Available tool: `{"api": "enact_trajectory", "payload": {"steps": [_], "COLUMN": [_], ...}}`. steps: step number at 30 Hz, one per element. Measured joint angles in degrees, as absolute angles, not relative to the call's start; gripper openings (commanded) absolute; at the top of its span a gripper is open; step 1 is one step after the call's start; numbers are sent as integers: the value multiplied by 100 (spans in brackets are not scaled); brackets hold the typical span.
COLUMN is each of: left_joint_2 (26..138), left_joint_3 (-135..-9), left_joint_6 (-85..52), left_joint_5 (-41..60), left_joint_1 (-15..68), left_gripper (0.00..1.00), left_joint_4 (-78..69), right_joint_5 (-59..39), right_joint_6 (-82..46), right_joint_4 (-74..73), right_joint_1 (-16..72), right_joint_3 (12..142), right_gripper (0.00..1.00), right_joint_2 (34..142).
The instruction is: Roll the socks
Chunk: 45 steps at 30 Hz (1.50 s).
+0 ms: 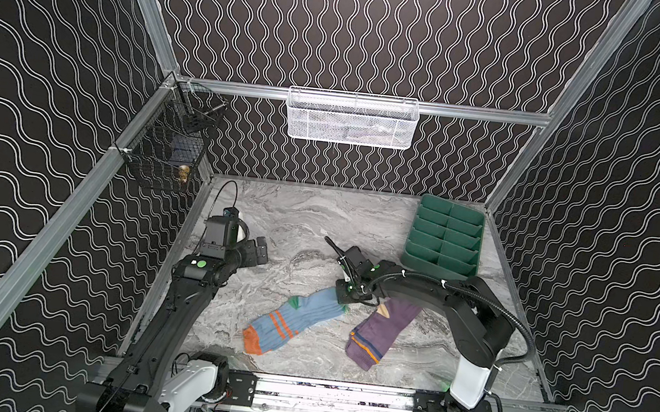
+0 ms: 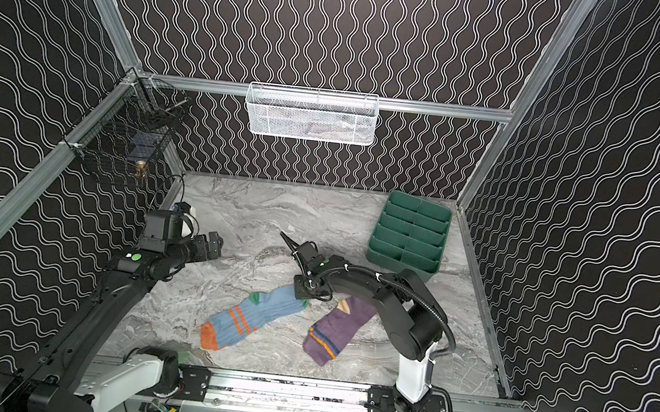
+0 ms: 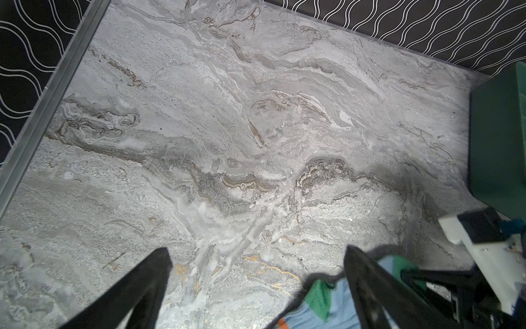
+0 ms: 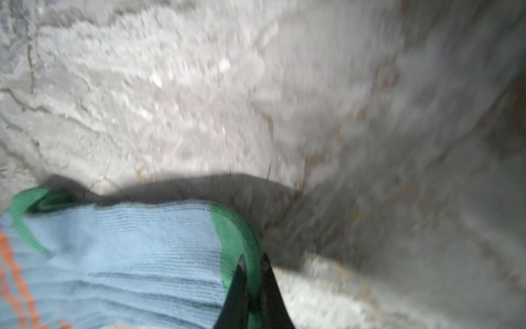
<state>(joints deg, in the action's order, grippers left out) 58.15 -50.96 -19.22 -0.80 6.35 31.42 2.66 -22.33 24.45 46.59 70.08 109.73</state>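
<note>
Toe end of the blue sock (image 4: pixel 128 256) sat between the two fingers of the right pincer (image 4: pixel 253 259), which was clenched tight on the green edge. That wrist picture was blurry, so I could not tell if the toe was lifted off the counter (image 1: pixel 297 220) or not.

In both top views the blue sock lay slanted near the middle of the grey marble counter. Its orange cuff pointed to the front rail, and two orange stripes crossed it above the cuff. Its toe end was hidden under the right arm's wrist.

The purple sock (image 1: pixel 381 333) lay near it on the right, not touching it. It was slanted too, with orange and navy stripes by its cuff and a tan patch higher up. Its far end went under the right arm.

The left pincer (image 3: pixel 256 250) was on the left side over bare counter. Its fingers were spread wide, and it gripped nothing.

A green tray (image 1: pixel 446 240) with many small boxes sat in the back right corner, well apart from the socks. A white mesh basket (image 1: pixel 350 119) hung on the back wall. A black wire basket (image 1: pixel 167 148) hung on the left wall.
</note>
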Motion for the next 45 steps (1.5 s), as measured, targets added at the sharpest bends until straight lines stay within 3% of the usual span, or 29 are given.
{"api": "enact_trajectory", "payload": {"steps": [8,13,15,18,19,20,28,31,34,37,39,45], "left_joint_2": [5833,5900,5913,5922,5922,5922,5817,5784,5774,5756,5710,5596], "left_joint_3": [-5096,-5096,-5096,-5096,-5096,-5096,-5096,-5096,-5096,-5096,-5096,-5094], "left_joint_6": [-1929,-1929,-1929,-1929,-1929,-1929,-1933,-1935,-1938,-1938,-1940,-1938], "left_joint_5": [-82,-84,-84,-86,-86,-84,-58,-19,21,23,21,-27], "left_joint_1": [637,639,639,639,639,639,644,644,644,646,650,661], "left_gripper": [99,99,99,99,99,99,99,99,99,99,99,99], "left_joint_4": [3144,3144,3144,3144,3144,3146,3144,3144,3142,3142,3142,3142], "right_joint_5": [1192,2014,2261,2484,2517,2530,2408,1916,1170,381,5,-670], "right_joint_6": [-384,567,821,1164,1278,1306,1446,1772,1887,1887,1933,2716], "right_joint_4": [1957,1525,1485,1431,1498,1472,659,434,449,305,102,-611], "right_joint_1": [4403,4407,4412,4456,4486,4534,5026,5378,5642,5865,6012,6337], "right_joint_3": [8079,8829,8938,8656,8433,8193,6281,5170,4858,4875,4775,4335], "right_gripper": [3,14,26,56,83,100,100,97,96,90,81,78], "right_joint_2": [11994,12674,12746,12479,12252,11983,9148,8176,7636,7516,7603,8265]}}
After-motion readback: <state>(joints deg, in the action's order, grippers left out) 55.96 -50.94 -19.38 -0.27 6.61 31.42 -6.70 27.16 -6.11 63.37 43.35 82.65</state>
